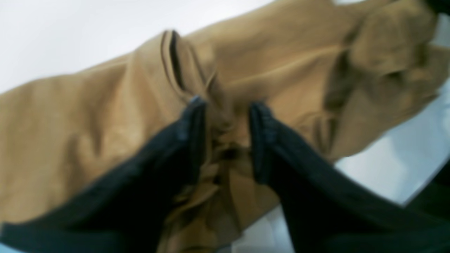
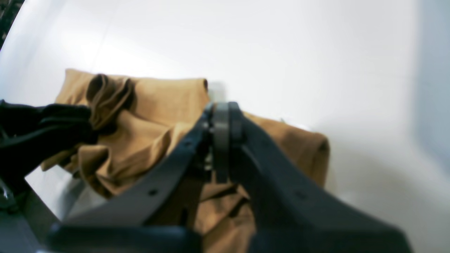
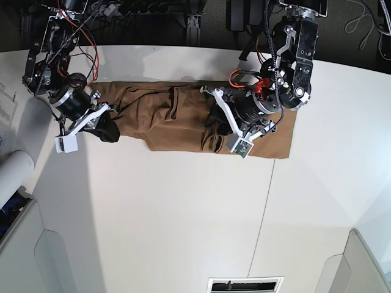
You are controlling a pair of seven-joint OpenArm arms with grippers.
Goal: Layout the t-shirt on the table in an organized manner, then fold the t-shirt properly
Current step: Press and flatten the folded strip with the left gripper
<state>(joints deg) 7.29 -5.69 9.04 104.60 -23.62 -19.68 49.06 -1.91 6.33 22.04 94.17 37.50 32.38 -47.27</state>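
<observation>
The tan-brown t-shirt (image 3: 159, 116) lies stretched in a band along the far side of the white table (image 3: 183, 213), rumpled in the middle. My left gripper (image 3: 214, 122) is over that rumple. In the left wrist view its fingers (image 1: 193, 119) stand apart, so the left gripper (image 1: 226, 112) is open with bunched t-shirt (image 1: 299, 70) lying loose between them. My right gripper (image 3: 109, 130) is at the shirt's left end. In the right wrist view the right gripper (image 2: 221, 109) shows its tips almost together over the t-shirt (image 2: 158, 102); blur hides whether cloth is pinched.
Cables and arm mounts line the table's far edge (image 3: 183, 46). A white roll (image 3: 13, 171) and a bin sit off the left side. A thin seam (image 3: 263, 220) crosses the tabletop. The left arm's black fingers (image 2: 45, 130) show at the left of the right wrist view.
</observation>
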